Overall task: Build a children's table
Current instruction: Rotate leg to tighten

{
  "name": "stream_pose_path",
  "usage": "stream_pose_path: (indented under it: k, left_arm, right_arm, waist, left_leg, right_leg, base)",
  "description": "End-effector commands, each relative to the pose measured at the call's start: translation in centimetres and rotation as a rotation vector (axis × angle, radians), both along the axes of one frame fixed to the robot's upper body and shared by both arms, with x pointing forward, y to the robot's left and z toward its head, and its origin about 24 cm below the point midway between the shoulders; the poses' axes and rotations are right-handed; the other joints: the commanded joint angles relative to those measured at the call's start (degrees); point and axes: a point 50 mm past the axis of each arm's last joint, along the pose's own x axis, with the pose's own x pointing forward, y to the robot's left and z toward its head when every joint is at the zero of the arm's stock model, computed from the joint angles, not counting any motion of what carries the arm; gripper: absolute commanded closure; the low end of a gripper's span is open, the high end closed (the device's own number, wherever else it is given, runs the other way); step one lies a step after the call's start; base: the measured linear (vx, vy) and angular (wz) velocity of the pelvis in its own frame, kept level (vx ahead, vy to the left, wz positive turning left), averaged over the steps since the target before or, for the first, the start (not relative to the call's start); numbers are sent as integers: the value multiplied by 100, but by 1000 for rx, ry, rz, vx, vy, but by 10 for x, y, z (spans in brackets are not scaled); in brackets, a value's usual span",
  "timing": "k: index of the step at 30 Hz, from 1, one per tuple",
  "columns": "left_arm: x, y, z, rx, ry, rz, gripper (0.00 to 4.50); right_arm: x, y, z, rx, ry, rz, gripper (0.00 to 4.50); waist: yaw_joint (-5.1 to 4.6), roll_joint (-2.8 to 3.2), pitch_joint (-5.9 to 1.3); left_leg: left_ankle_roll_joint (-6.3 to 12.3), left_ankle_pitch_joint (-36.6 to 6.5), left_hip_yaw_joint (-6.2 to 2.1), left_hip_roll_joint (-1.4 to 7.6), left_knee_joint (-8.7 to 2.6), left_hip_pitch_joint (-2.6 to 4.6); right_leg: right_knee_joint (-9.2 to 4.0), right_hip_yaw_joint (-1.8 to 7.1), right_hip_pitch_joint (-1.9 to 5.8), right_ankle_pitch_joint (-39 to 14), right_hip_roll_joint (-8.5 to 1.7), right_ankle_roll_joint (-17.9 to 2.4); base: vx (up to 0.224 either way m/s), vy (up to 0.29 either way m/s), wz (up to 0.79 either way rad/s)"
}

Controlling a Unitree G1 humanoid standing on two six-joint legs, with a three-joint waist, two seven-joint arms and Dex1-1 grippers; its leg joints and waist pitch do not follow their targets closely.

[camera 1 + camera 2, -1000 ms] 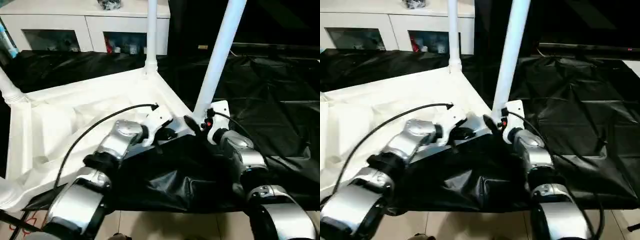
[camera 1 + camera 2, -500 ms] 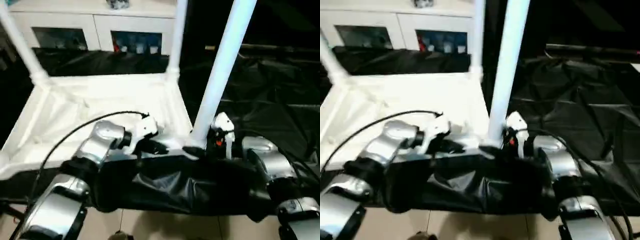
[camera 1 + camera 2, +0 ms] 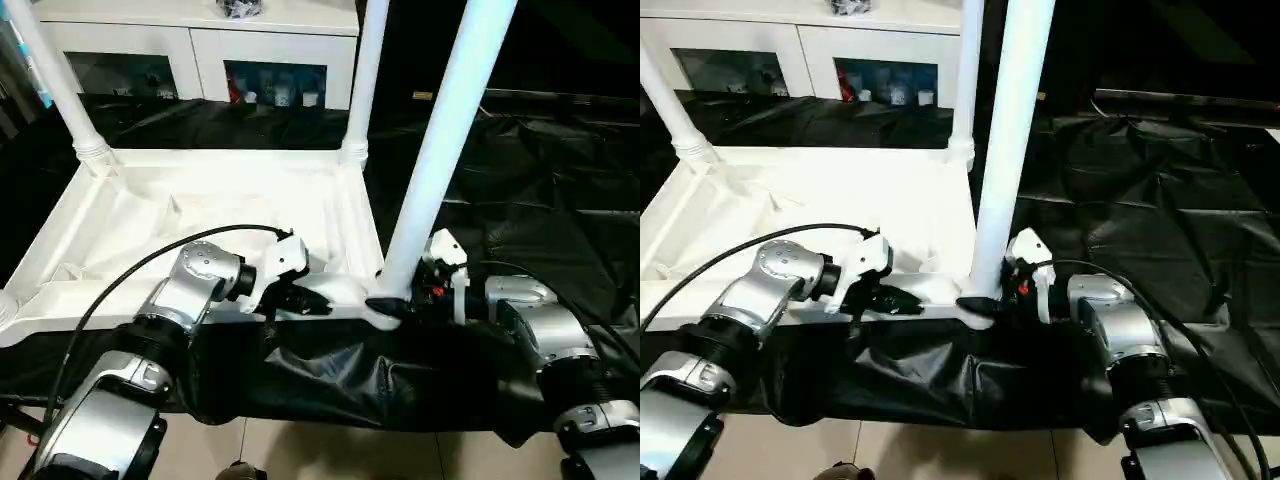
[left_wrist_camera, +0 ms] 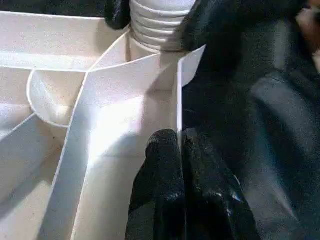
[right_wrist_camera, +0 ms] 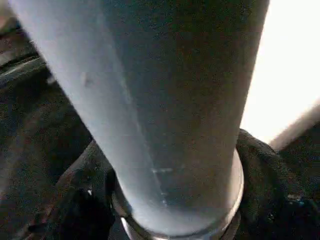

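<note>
At the near corner socket, the upturned white plastic ribbed tabletop [image 3: 200, 215] has swung square since a second ago, left hand [image 4: 177, 150] clamped on its rim, right hand [image 3: 975, 300] clamped around the long tapered white tube leg [image 3: 440, 150], seating nearly done.

before us, our black-sheeted work surface [image 3: 560, 200], the upturned white tabletop [image 3: 200, 215] directly on the sheet
</note>
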Motion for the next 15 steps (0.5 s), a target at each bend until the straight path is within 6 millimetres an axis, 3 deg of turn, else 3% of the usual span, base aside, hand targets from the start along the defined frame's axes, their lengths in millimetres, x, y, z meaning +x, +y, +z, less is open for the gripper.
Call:
stream_pose_path:
  k: [1,5,7,9,10,13,14,15]
  left_arm:
    - [7,-25,10,-44,-49,24,450]
    - [20,-47,15,-53,-98,166,450]
    - [23,-56,17,-58,-114,211,450]
    - [24,-65,18,-66,-122,243,450]
    - [25,-68,18,-71,-124,253,450]
    - [22,-79,18,-74,-139,236,450]
    - [21,-81,18,-77,-143,212,450]
    - [20,-81,17,-78,-141,206,450]
  right_arm:
    - [7,14,-8,-2,9,-122,173]
    - [20,31,-19,5,45,-371,175]
    - [23,38,-22,-5,55,-435,175]
    - [26,45,-24,-18,68,-497,175]
    - [27,47,-25,-21,73,-521,175]
    - [30,59,-20,1,46,-507,175]
    - [32,61,-17,20,31,-495,140]
    - [33,62,-16,32,34,-496,105]
  waist:
    - [-33,-40,-367]
    - [-114,-47,-357]
    - [-130,-10,-374]
    - [-139,-22,-388]
    - [-136,26,-390]
    - [-127,7,-404]
    - [-123,2,-408]
    - [-130,34,-403]
  left_leg:
    - [-35,-1578,-86,176,-467,211]
    - [-146,-1709,-101,158,-478,211]
    - [-114,-1611,-103,148,-471,200]
    - [-71,-1454,-100,141,-462,181]
    - [-52,-1391,-92,143,-460,191]
    - [39,-1298,-88,135,-442,168]
    - [67,-1283,-84,131,-438,170]
    - [98,-1306,-85,133,-442,170]
  right_leg:
    - [-448,164,169,-1478,-281,-1249]
    - [-491,162,147,-1782,-274,-1111]
    - [-482,157,166,-1573,-263,-1119]
    - [-452,153,191,-1256,-249,-1177]
    - [-447,155,181,-1072,-245,-1230]
    - [-423,142,225,-785,-244,-1292]
    - [-418,141,226,-745,-237,-1296]
    - [-424,142,230,-695,-236,-1312]
  base:
    - [0,0,0]
    - [0,0,0]
    - [0,0,0]
    - [0,0,0]
    - [0,0,0]
    - [0,0,0]
    - [0,0,0]
    - [0,0,0]
